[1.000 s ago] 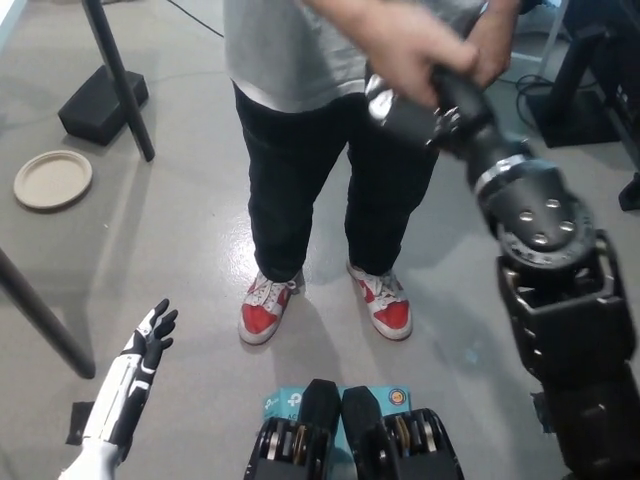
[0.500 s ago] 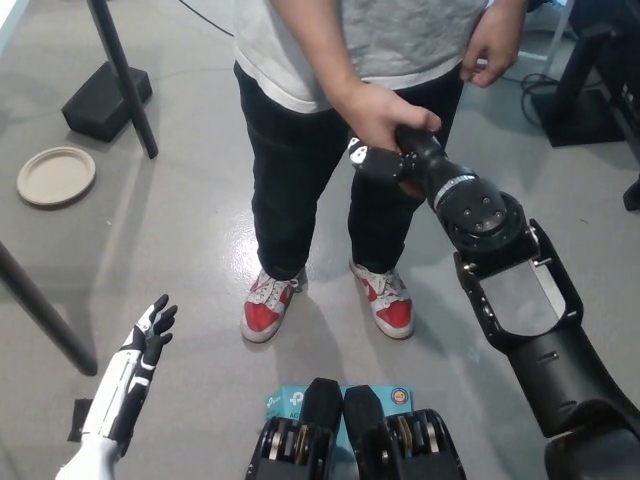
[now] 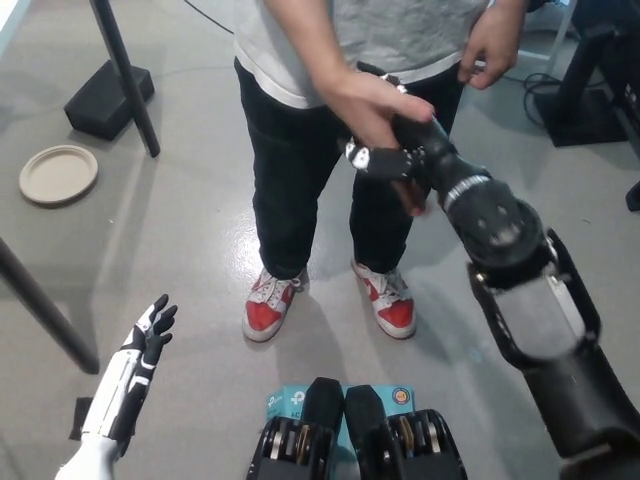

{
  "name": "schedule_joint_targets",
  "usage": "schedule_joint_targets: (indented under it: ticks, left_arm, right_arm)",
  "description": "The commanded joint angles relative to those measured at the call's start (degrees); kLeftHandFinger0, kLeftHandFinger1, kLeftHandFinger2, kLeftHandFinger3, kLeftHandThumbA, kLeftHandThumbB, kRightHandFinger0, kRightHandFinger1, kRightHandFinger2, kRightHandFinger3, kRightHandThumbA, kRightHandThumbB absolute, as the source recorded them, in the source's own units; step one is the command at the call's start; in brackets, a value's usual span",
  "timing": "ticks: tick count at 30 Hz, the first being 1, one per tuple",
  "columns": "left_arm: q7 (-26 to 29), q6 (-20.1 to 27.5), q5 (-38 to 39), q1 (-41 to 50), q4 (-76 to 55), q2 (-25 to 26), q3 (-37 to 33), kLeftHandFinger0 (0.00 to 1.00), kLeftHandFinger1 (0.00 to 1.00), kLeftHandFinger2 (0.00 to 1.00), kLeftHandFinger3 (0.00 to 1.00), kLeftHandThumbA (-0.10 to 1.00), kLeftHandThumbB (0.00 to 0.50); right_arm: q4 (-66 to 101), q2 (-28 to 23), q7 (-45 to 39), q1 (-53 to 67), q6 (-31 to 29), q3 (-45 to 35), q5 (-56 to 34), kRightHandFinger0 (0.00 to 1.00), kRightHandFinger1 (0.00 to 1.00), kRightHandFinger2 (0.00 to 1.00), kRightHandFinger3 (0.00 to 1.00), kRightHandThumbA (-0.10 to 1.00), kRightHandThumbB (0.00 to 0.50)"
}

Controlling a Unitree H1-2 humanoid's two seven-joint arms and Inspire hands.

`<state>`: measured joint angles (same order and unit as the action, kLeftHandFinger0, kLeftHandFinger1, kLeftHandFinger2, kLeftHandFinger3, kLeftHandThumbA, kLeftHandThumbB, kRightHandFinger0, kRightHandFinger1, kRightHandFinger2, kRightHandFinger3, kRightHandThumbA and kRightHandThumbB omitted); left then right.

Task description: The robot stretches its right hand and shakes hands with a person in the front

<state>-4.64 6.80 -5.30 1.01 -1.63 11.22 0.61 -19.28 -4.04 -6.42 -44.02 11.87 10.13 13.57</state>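
Note:
A person in a grey shirt [image 3: 400,30], black trousers and red-and-white shoes [image 3: 265,305] stands right in front of me. My black right arm reaches up from the lower right, and my right hand [image 3: 400,150] is clasped in the person's hand [image 3: 365,105], fingers wrapped around it at waist height. The person's other hand [image 3: 490,45] hangs by the hip. My white left hand [image 3: 145,345] rests low at the lower left, fingers spread, holding nothing.
A round beige plate [image 3: 58,174] lies on the grey floor at the left. A black post [image 3: 125,75] with a black base block [image 3: 108,98] stands upper left. Dark equipment legs and cables [image 3: 580,90] sit at the upper right.
The clasped hands dropped from high in the picture to waist height; my right arm swung with them. The left hand stayed still.

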Motion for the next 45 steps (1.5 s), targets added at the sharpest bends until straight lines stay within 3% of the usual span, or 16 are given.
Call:
schedule_joint_targets:
  ticks: [1, 12, 17, 20, 23, 27, 30, 34, 37, 42, 45]
  left_arm:
    - [-0.76, 0.08, 0.35, -0.74, -2.09, 1.10, 0.04, 1.00, 1.00, 1.00, 1.00, 1.00, 0.120]
    - [-0.53, 0.95, -0.29, -1.21, -1.32, 1.27, -0.23, 1.00, 1.00, 1.00, 1.00, 1.00, 0.140]
    - [-0.55, 0.93, -0.12, -1.29, -0.93, 1.24, -0.21, 1.00, 1.00, 1.00, 1.00, 1.00, 0.145]
    - [-0.58, 1.06, 0.22, -1.36, -0.61, 1.19, -0.11, 1.00, 1.00, 1.00, 1.00, 1.00, 0.142]
    - [-0.68, 1.40, 0.38, -1.36, -0.24, 1.16, -0.18, 1.00, 1.00, 1.00, 1.00, 1.00, 0.146]
    - [-0.24, 1.73, 0.15, -1.29, -0.09, 1.07, 0.06, 1.00, 1.00, 1.00, 1.00, 1.00, 0.125]
    - [-0.58, 1.22, 0.23, -1.83, -0.05, 1.34, 0.01, 1.00, 1.00, 1.00, 1.00, 1.00, 0.132]
    - [-0.58, 1.38, 0.21, -2.18, 0.13, 1.21, -0.10, 1.00, 1.00, 1.00, 1.00, 1.00, 0.104]
    - [-0.58, 0.05, -0.11, -2.05, -0.73, 0.93, -0.33, 1.00, 1.00, 1.00, 1.00, 1.00, 0.112]
    - [-1.08, -1.02, 0.65, -2.84, -0.98, 1.06, -0.26, 1.00, 1.00, 1.00, 1.00, 1.00, 0.150]
    - [-1.43, -0.85, 0.61, -4.11, -0.50, 1.44, -0.40, 1.00, 1.00, 1.00, 1.00, 1.00, 0.142]
  right_arm:
    - [11.48, -3.29, -0.43, 2.77, 1.35, 0.13, 2.48, 1.00, 1.00, 1.00, 1.00, 1.00, 0.496]
    - [25.20, -9.16, -1.94, 13.60, 4.82, -5.58, -1.25, 1.00, 1.00, 1.00, 1.00, 1.00, 0.476]
    - [24.42, -10.34, -1.44, 18.35, 2.36, -8.42, -3.12, 1.00, 1.00, 1.00, 1.00, 1.00, 0.436]
    - [20.75, -10.38, -1.62, 22.51, 0.09, -10.74, -6.09, 1.00, 1.00, 1.00, 1.00, 1.00, 0.367]
    - [17.95, -10.27, -2.09, 25.35, -0.43, -11.85, -7.50, 1.00, 1.00, 1.00, 1.00, 1.00, 0.359]
    - [11.52, -9.92, -1.73, 29.52, -7.40, -12.71, -9.00, 1.00, 1.00, 1.00, 1.00, 1.00, 0.366]
    - [7.30, -9.17, -1.19, 30.89, -12.43, -13.44, -10.51, 1.00, 1.00, 1.00, 1.00, 1.00, 0.299]
    - [6.41, -6.75, -2.76, 33.22, -15.68, -15.81, -16.14, 1.00, 1.00, 1.00, 1.00, 1.00, 0.274]
    - [5.00, -5.93, -3.65, 34.25, -19.19, -16.48, -17.70, 1.00, 1.00, 1.00, 1.00, 1.00, 0.341]
    - [4.78, -4.72, -3.23, 34.40, -22.52, -16.76, -18.01, 1.00, 1.00, 1.00, 1.00, 1.00, 0.310]
    - [5.55, -4.85, -2.87, 34.23, -22.52, -16.27, -17.19, 1.00, 1.00, 1.00, 1.00, 1.00, 0.278]
